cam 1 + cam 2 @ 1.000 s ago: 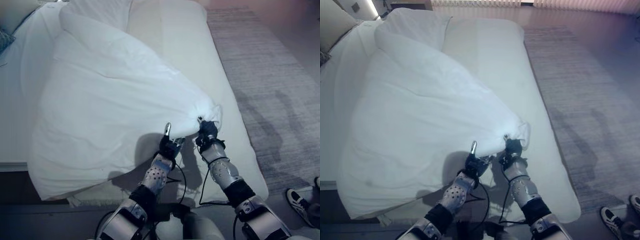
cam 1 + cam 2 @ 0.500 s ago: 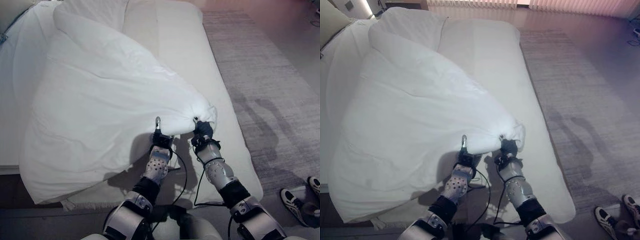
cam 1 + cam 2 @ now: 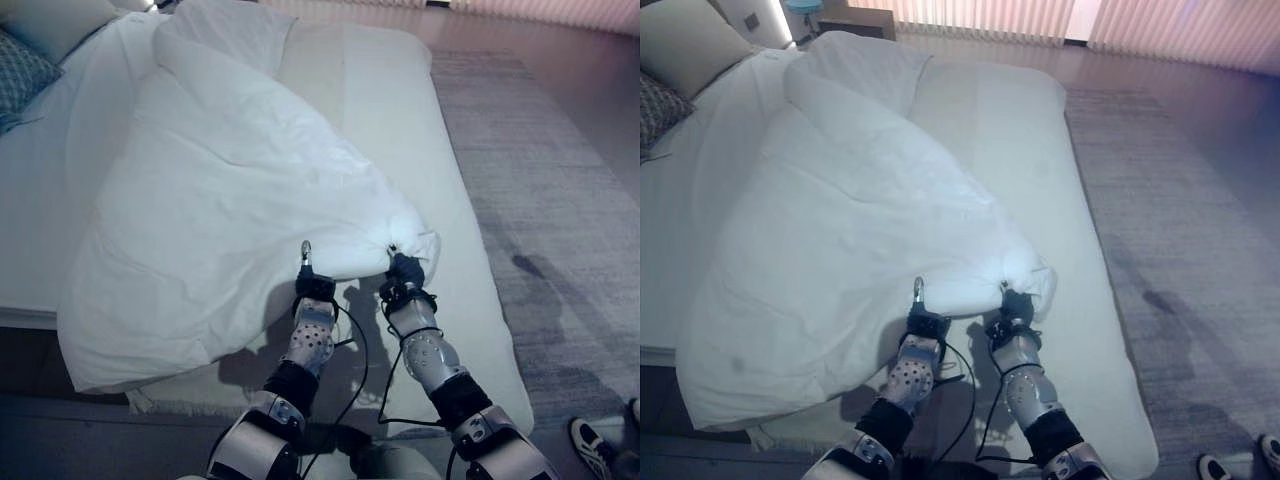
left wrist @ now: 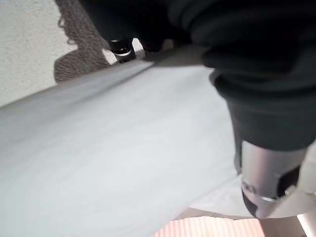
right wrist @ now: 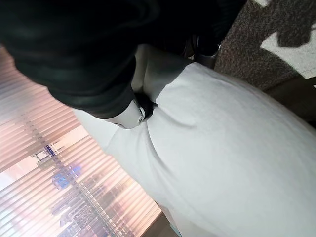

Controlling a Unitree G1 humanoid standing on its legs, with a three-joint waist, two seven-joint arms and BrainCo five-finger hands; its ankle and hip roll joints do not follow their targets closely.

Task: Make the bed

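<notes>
The white duvet (image 3: 230, 210) corner is gripped by the right hand (image 3: 403, 270), lifted above the mattress (image 3: 390, 110).

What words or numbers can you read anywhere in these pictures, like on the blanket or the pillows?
None can be read.
The white duvet, held up by the right hand, is plain.
The mattress and rug carry no print.
The patterned pillow shows a pattern, no letters.
</notes>
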